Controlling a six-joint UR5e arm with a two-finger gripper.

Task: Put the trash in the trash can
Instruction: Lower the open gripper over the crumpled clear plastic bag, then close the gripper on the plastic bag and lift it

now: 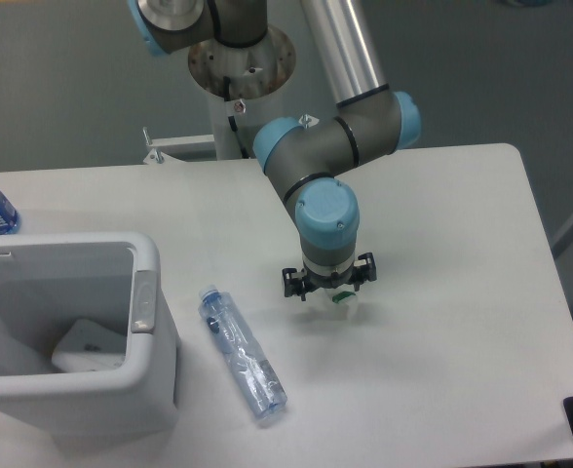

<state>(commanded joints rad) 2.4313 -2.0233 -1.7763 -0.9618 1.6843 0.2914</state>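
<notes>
Leftward of the jaws, well apart: white trash can (142, 292), open, a pale flat item (84, 346) inside. Flattened bottle (243, 354) lies between bin and jaws, on the table (462, 292). Gripper (330, 292) splayed wide, straddling the crumpled wrapper (343, 300), green mark showing; grip not discernible.

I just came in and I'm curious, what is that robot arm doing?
It is tidying up trash. Its end effector is down over the small crumpled clear wrapper with a green mark on the white table. The flattened clear plastic bottle lies beside the big white plastic trash bin.
</notes>
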